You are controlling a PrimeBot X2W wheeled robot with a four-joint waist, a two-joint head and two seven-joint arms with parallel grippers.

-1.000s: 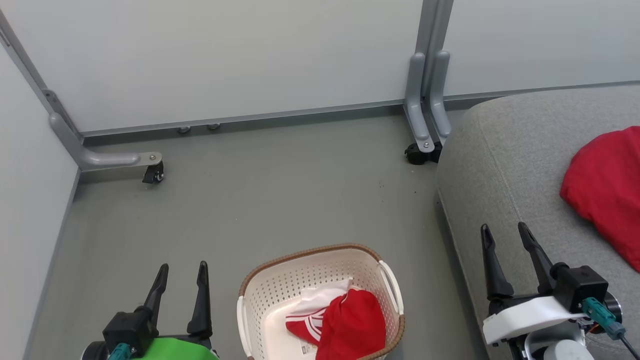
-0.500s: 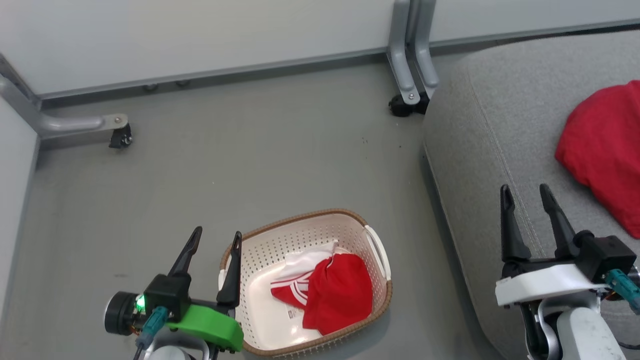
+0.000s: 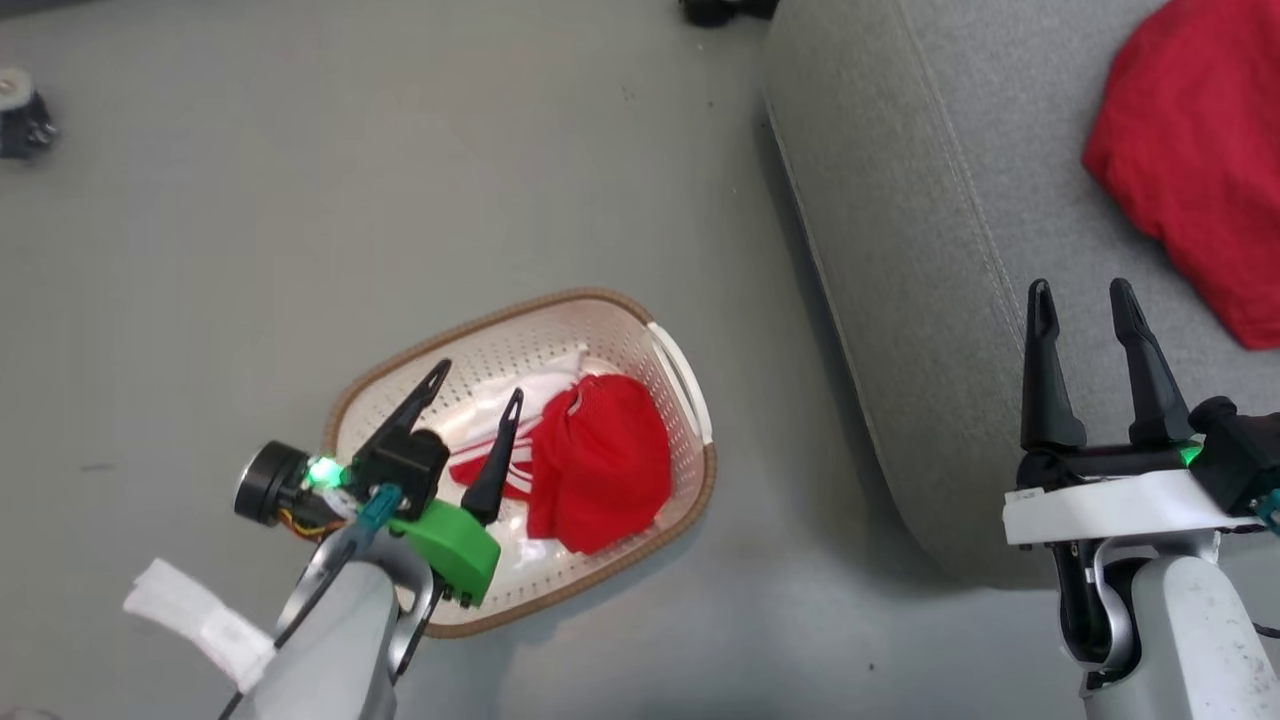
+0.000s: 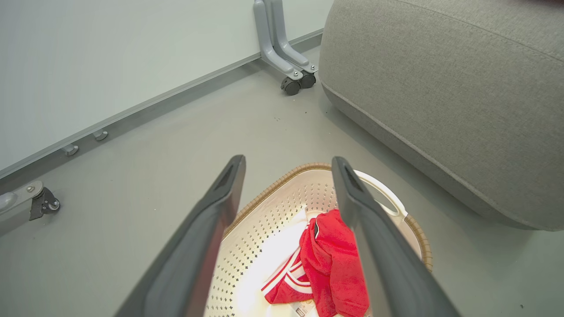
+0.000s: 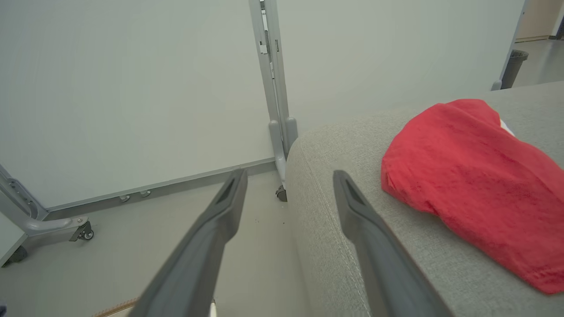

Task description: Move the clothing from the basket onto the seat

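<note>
The cream basket point(image 3: 680, 372) point(image 4: 396, 207) with a brown rim stands on the grey floor left of the seat point(image 3: 920, 250) point(image 4: 440, 88) point(image 5: 352, 145). Crumpled inside it lies a red garment with white trim point(image 3: 600, 460) point(image 4: 335, 259). A plain red garment point(image 3: 1190, 140) point(image 5: 467, 176) rests on the seat. My left gripper point(image 3: 478, 382) point(image 4: 286, 163) hangs open over the basket's left part, above the clothing, holding nothing. My right gripper point(image 3: 1082, 290) point(image 5: 288, 176) stands open above the seat's front edge, empty, left of the plain red garment.
Pale partition panels on grey caster feet point(image 4: 295, 83) point(image 5: 282, 189) stand behind the floor area. Another caster point(image 3: 20, 110) point(image 4: 44, 204) sits at the far left. A white tag point(image 3: 195, 620) hangs off my left forearm.
The head camera has tilted down, so the whole picture shifted. My left gripper has moved right, from beside the basket's left rim to over its inside. The right gripper has also moved a little.
</note>
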